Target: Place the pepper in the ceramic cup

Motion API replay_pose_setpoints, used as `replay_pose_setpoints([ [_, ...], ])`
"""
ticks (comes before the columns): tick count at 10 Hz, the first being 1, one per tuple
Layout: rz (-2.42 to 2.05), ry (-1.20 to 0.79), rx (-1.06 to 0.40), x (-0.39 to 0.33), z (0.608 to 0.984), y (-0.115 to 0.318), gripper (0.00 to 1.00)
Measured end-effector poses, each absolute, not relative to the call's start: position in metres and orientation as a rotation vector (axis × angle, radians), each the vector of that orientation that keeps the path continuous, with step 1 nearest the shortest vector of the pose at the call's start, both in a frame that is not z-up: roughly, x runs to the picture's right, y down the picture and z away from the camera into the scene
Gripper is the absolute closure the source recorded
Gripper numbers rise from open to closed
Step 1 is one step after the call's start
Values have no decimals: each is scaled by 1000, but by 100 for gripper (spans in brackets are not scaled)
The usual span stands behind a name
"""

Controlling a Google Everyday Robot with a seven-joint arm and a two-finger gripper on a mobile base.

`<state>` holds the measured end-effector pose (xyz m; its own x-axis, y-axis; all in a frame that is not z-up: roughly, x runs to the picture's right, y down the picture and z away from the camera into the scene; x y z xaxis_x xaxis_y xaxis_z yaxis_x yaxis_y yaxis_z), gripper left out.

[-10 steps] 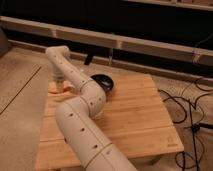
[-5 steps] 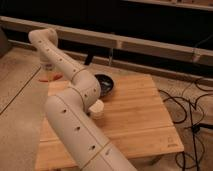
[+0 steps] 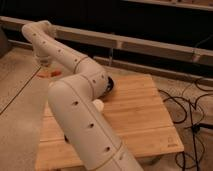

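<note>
Now holds the pepper (image 3: 51, 73) in the closed gripper (image 3: 46, 69) beyond the table (image 3: 142, 117), at ten o'clock from the ceramic cup (image 3: 99, 105), farther out than a second ago.

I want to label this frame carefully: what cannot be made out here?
- Gripper, far left at the arm's end, camera view: fingers shut, but whether they hold the pepper is unclear.
- Ceramic cup: mostly hidden by the arm; contents unseen.
- Dark bowl: largely behind the arm.
</note>
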<state>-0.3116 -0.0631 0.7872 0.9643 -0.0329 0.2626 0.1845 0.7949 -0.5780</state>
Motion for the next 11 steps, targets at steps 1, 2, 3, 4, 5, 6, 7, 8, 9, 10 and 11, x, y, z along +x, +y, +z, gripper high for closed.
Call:
replay_pose_setpoints([
  [1, -79, -229, -637, -299, 772, -42, 100],
  [2, -54, -217, -626, -289, 760, -27, 100],
  [3, -36, -207, -616, -280, 748, -10, 100],
  [4, -25, -203, -607, -274, 736, 6, 100],
  [5, -18, -200, -598, -269, 725, 20, 100],
  [6, -13, -198, -591, -265, 720, 27, 100],
  [7, -10, -198, -587, -262, 717, 33, 100],
  [8, -13, -192, -590, -261, 719, 37, 100],
  [9, -17, -178, -601, -258, 723, 41, 100],
  [10, -12, -153, -622, -248, 729, 46, 100],
  [11, 7, -128, -635, -234, 734, 50, 100],
])
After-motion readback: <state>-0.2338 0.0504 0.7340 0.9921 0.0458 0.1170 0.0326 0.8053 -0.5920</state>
